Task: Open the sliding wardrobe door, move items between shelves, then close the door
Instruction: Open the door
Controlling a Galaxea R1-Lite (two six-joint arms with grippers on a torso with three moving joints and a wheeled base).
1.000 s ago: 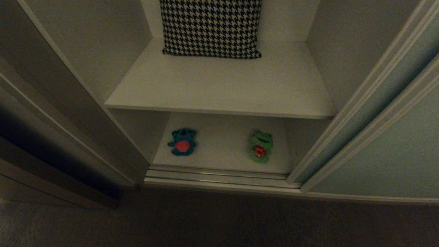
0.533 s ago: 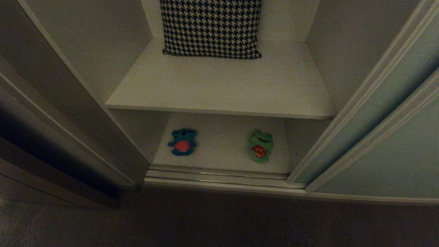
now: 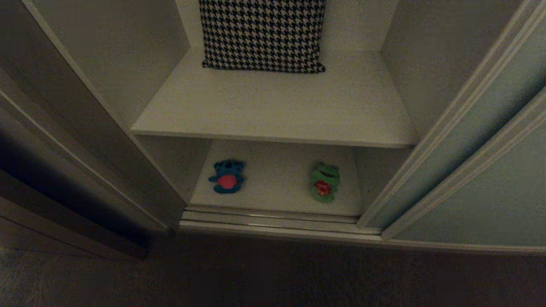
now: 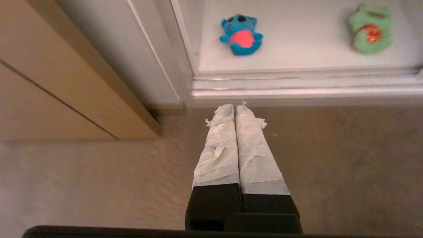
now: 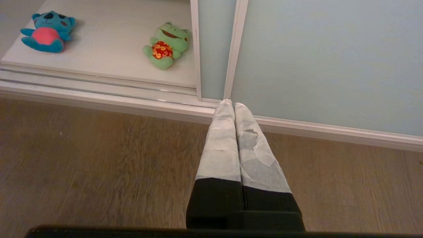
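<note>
Wooden floor (image 5: 99,158) lies nearest, where the left tool (image 4: 235,107) and right tool (image 5: 229,104) hang clenched and empty. Beyond the door track, two plush toys lie on the lower shelf (image 3: 277,187), heads toward the back: one blue toy (image 3: 227,176) left, one green frog (image 3: 324,182) right. Two sliding doors (image 3: 482,187) overlap at right. Farther up, one houndstooth pillow (image 3: 262,34) stands on the upper shelf (image 3: 277,106).

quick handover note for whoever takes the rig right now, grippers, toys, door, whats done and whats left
Left gripper: shut, empty, over the floor before the door track.
Right gripper: shut, empty, by the sliding wardrobe door.
Door is open. Blue plush toy and green frog plush lie apart on the lower shelf. Upper shelf holds only the houndstooth pillow.
Left: move toys, close door.
</note>
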